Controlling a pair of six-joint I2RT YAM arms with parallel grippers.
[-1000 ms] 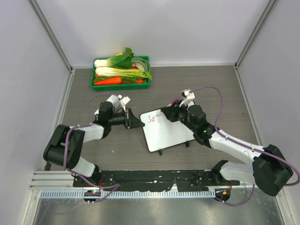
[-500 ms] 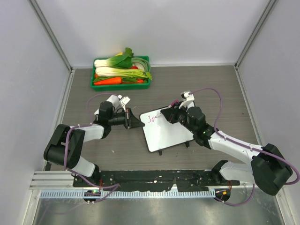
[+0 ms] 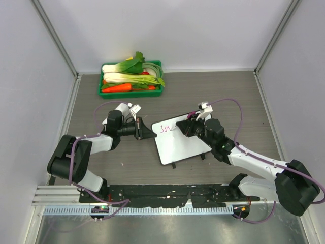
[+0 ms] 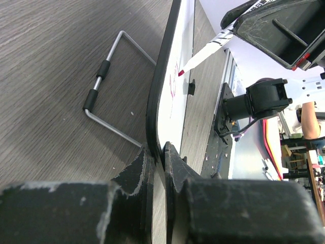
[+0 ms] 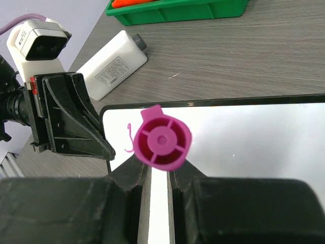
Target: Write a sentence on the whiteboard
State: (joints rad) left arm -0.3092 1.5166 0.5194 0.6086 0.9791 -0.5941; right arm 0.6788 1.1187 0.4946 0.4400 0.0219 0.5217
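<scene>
The marker (image 5: 162,142), clamped in the right fingers (image 5: 129,175), has slid rightward; the sentence (image 3: 165,129) is barely begun on the whiteboard (image 3: 183,147) the left fingers (image 4: 134,168) pinch.

pink marker writing (image 3: 165,128) on the whiteboard (image 3: 181,146), begins "Jo", rest illegible, white bottle (image 5: 112,63) label too small to read

We find the tray (image 3: 131,94) at the desk's (image 3: 228,96) far edge, left of the middle, with vegetables (image 3: 129,76) in it. The board (image 3: 183,145) sits near the desk's middle, a wire stand (image 4: 109,96) at its back. The left gripper (image 3: 151,133) clasps the board's left edge. The right gripper (image 3: 185,127) holds a marker (image 5: 162,138) over the board near its far edge, beside the writing (image 3: 163,129). A bottle (image 5: 111,63) lies between tray and left gripper.
</scene>
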